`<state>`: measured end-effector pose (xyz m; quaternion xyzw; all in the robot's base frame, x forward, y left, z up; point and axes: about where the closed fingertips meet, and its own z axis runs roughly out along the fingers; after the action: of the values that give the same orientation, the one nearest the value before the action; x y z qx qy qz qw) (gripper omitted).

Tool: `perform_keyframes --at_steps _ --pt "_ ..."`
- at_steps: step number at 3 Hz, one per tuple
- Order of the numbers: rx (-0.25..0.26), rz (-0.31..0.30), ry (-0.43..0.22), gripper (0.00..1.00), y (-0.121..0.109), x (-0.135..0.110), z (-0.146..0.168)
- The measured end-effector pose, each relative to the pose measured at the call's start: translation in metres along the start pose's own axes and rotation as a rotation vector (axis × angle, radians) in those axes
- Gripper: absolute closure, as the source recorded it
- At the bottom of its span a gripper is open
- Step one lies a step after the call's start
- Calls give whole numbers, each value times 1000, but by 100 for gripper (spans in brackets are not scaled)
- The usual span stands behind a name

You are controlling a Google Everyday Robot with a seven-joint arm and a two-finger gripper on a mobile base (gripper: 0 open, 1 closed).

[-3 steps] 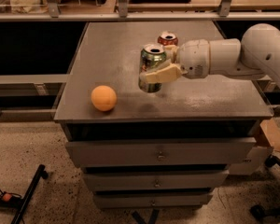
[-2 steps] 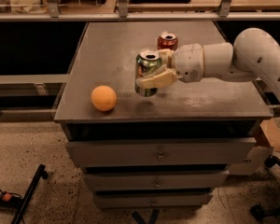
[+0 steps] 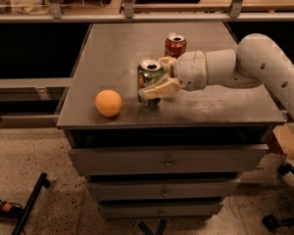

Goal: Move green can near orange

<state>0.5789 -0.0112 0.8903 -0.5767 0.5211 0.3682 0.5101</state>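
The green can (image 3: 149,77) stands upright on the grey table top (image 3: 117,48), silver top and pull-tab showing. My gripper (image 3: 155,84) reaches in from the right on a white arm and is shut on the green can, one finger (image 3: 159,90) across its front. The orange (image 3: 108,103) lies near the table's front left edge, a short gap to the left of the can.
A red can (image 3: 175,45) stands behind and to the right of the green can. The table is a drawer cabinet (image 3: 164,160) with several drawers. A shelf rail (image 3: 137,16) runs behind. A cardboard box (image 3: 286,142) sits at the right, black stand legs (image 3: 29,204) on the floor at left.
The gripper has carried the green can to the left, toward the orange. The orange and red can have not moved.
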Motion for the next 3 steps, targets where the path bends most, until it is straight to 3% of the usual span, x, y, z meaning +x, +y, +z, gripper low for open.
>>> perform_keyframes --at_steps 1,2,3 --pt "-25 48 -3 100 4 -4 6" --pt "-52 87 -4 82 10 -6 11" --pt "-73 87 -21 59 17 -4 14"
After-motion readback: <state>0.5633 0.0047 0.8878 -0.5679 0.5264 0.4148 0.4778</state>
